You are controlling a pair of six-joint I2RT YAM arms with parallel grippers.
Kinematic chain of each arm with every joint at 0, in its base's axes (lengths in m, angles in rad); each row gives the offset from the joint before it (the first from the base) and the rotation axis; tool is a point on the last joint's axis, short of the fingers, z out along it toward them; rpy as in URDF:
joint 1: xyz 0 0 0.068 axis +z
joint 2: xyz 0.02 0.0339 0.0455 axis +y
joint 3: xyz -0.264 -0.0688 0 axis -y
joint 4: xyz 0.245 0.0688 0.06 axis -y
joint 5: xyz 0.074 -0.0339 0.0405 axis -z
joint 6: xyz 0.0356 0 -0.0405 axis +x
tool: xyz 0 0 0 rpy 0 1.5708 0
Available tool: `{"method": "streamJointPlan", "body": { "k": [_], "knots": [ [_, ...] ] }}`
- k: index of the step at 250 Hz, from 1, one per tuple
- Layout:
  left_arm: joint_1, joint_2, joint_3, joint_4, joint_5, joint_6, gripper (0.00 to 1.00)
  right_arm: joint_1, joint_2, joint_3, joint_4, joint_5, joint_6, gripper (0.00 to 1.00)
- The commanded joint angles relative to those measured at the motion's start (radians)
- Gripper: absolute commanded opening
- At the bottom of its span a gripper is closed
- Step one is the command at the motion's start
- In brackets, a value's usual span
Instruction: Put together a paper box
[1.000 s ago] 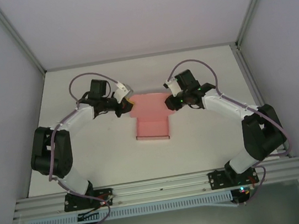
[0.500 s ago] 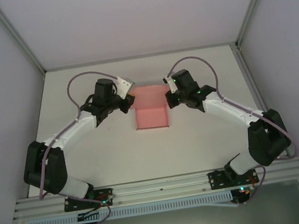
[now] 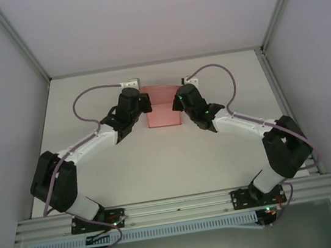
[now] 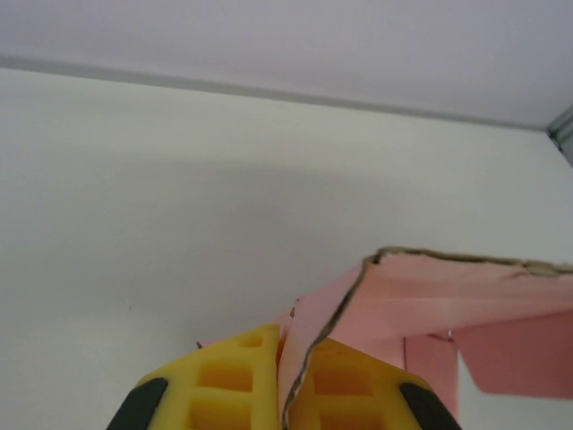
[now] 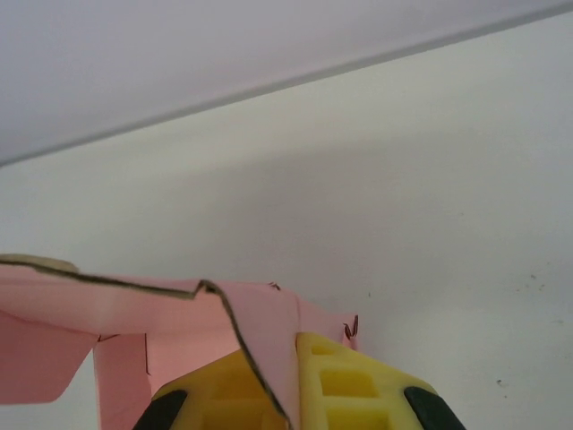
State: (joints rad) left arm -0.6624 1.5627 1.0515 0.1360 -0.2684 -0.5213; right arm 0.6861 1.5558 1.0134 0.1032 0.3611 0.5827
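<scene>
- paper box (image 3: 163, 113): a pink card sheet, partly folded, at the far middle of the table (image 3: 98, 170), between both grippers; its raised upper band runs left to right; one panel reaches toward the arm bases
- left gripper (image 4: 291, 381): yellow pads (image 4: 235, 381) pinched tight on the sheet's left edge
- right gripper (image 5: 273, 390): clamped thinly on the right edge
</scene>
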Motion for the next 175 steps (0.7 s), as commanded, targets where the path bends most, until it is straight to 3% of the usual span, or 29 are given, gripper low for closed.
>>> {"method": "streamJointPlan", "body": {
  "k": [1, 21, 71, 140, 175],
  "knots": [
    [-0.009, 0.045, 0.006, 0.062, -0.106, -0.147, 0.00, 0.004, 0.019, -0.019, 0.129, 0.079, 0.103, 0.00],
    [-0.008, 0.060, 0.014, 0.062, -0.113, -0.195, 0.00, 0.005, 0.033, -0.024, 0.125, 0.062, 0.090, 0.00],
    [-0.008, 0.089, -0.006, 0.122, -0.064, -0.165, 0.00, 0.005, 0.061, -0.027, 0.114, 0.025, 0.031, 0.00],
    [-0.008, 0.108, -0.078, 0.144, -0.005, -0.210, 0.00, 0.012, 0.070, -0.128, 0.228, -0.048, -0.005, 0.00],
    [-0.011, 0.095, -0.135, 0.169, 0.017, -0.228, 0.00, 0.041, 0.046, -0.180, 0.253, -0.028, -0.041, 0.00]
  ]
}}
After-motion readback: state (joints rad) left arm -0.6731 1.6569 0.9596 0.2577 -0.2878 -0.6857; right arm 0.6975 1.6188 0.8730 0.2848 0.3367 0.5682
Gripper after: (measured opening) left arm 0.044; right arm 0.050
